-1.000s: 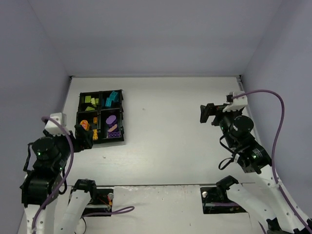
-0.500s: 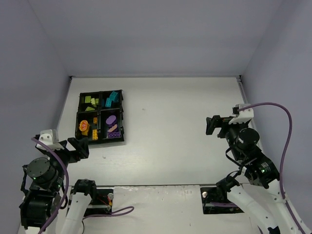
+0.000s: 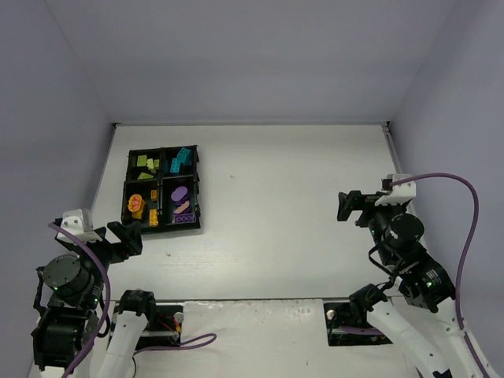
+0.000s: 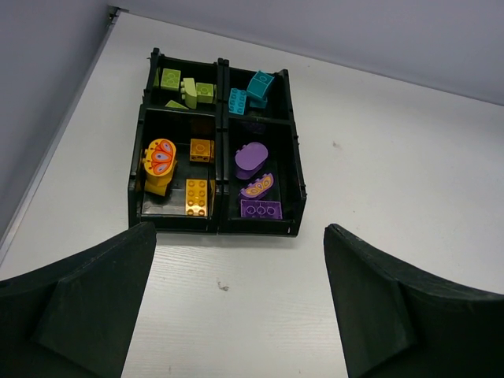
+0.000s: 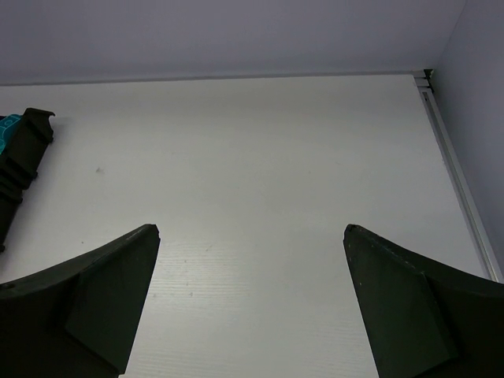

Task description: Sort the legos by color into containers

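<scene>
The black tray sits at the far left of the table, with four compartments in a 2x2 grid. Yellow-green legos lie in the far-left one, cyan legos far-right, orange legos near-left, purple legos near-right. The left wrist view shows the tray with yellow-green, cyan, orange and purple pieces. My left gripper is open and empty, just near of the tray. My right gripper is open and empty at the right.
Grey walls close in the table at the back and both sides. The tray's far-right corner shows at the left edge of the right wrist view. A metal strip runs along the table's right edge. A small speck lies near the tray.
My left gripper has pulled back from the tray's near-left edge toward the near-left corner. My right gripper has moved right and nearer. The legos have not moved.
</scene>
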